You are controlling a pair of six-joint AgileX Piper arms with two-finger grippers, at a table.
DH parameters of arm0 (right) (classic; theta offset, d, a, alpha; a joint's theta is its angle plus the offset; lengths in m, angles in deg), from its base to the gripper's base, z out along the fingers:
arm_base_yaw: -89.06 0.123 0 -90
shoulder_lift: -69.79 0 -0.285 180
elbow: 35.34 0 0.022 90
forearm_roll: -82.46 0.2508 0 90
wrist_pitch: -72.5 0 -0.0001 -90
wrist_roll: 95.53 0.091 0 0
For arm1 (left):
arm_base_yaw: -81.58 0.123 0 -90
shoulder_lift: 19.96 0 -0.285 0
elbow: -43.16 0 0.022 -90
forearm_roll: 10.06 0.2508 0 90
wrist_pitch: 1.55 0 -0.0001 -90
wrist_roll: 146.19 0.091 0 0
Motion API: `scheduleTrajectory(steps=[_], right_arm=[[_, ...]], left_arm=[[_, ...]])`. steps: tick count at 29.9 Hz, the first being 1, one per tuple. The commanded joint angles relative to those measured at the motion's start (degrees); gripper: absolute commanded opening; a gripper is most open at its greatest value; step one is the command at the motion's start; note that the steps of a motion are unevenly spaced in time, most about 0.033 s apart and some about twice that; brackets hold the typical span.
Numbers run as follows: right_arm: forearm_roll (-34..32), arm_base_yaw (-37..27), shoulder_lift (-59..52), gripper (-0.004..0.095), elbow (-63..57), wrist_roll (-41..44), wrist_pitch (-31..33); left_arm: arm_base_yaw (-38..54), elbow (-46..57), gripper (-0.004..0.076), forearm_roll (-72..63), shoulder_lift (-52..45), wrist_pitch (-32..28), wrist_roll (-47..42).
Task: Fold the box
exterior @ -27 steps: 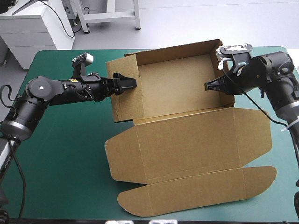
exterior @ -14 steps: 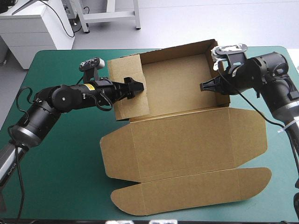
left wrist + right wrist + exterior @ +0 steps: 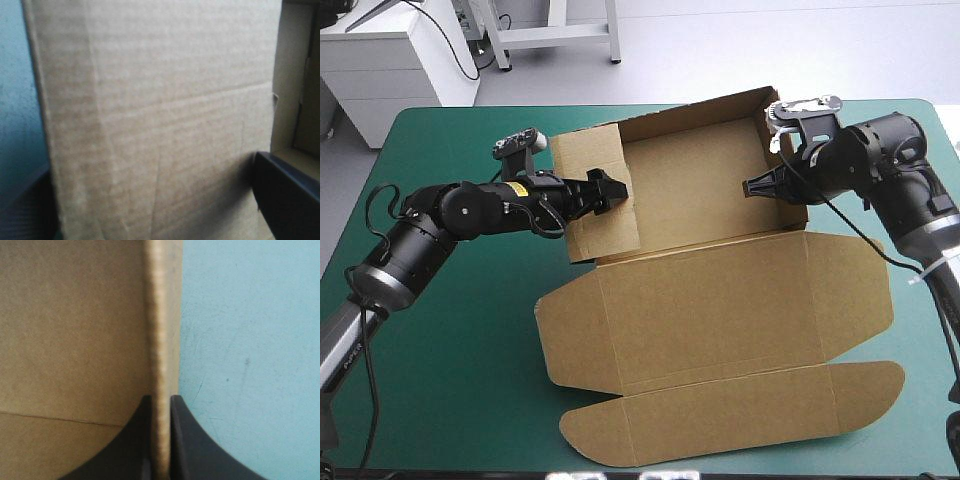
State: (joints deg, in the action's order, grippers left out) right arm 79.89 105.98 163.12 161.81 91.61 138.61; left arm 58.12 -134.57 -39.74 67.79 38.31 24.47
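The brown cardboard box (image 3: 720,300) lies mid-table on the teal-green cover (image 3: 450,350), tray walls raised, lid flat. The left gripper (image 3: 610,189) straddles its left wall, black fingers (image 3: 290,197) spread; the right gripper (image 3: 751,187) pinches the right wall

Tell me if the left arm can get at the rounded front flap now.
Probably yes: the flap lies flat, uncovered, but the left gripper straddles the box's left wall and must back off.

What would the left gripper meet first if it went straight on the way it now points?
The raised left wall of the brown cardboard box, filling the gap ahead of the left gripper; it may already touch.
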Motion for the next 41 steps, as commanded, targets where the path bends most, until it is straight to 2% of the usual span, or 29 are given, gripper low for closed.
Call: scheduleTrajectory(steps=[1, 6, 13, 17, 24, 29, 38, 41], right_arm=[[1.5, 0.2, -2.5, -0.0016, 1.8, 0.3, -3.2], [1.3, 0.2, -2.5, -0.0016, 1.8, 0.3, -3.2], [1.3, 0.2, -2.5, -0.0016, 1.8, 0.3, -3.2], [1.3, 0.2, -2.5, -0.0016, 1.8, 0.3, -3.2], [1.4, 0.2, -2.5, -0.0016, 1.8, 1.2, -4.5], [1.8, 1.3, -2.5, -0.0016, 1.8, 1.2, -4.6], [-10.2, 9.7, -2.6, -0.0012, 5.1, 6.1, -5.5], [-11.3, 11.0, -2.6, -0.0012, 7.4, 6.3, -5.3]], left_arm=[[-0.1, -1.4, 0.0693, -6.3, -3.6, -1.0, 2.7], [-0.1, -1.4, 0.0693, -12.1, -5.5, 0.9, 7.6], [-0.1, -1.4, 0.0693, -8.2, -4.6, 2.9, 7.0], [-0.1, -1.4, 0.0681, -1.3, -3.3, 3.9, 0.2], [-4.6, -1.4, 0.0569, 14.7, -3.2, -0.3, -14.1], [-8.0, -1.4, 0.0561, 23.7, -2.2, -1.7, -21.7], [-8.6, -1.4, 0.0561, 27.0, -1.1, -3.6, -25.8], [-8.6, -1.4, 0.0561, 27.2, -1.1, -4.3, -27.0]])
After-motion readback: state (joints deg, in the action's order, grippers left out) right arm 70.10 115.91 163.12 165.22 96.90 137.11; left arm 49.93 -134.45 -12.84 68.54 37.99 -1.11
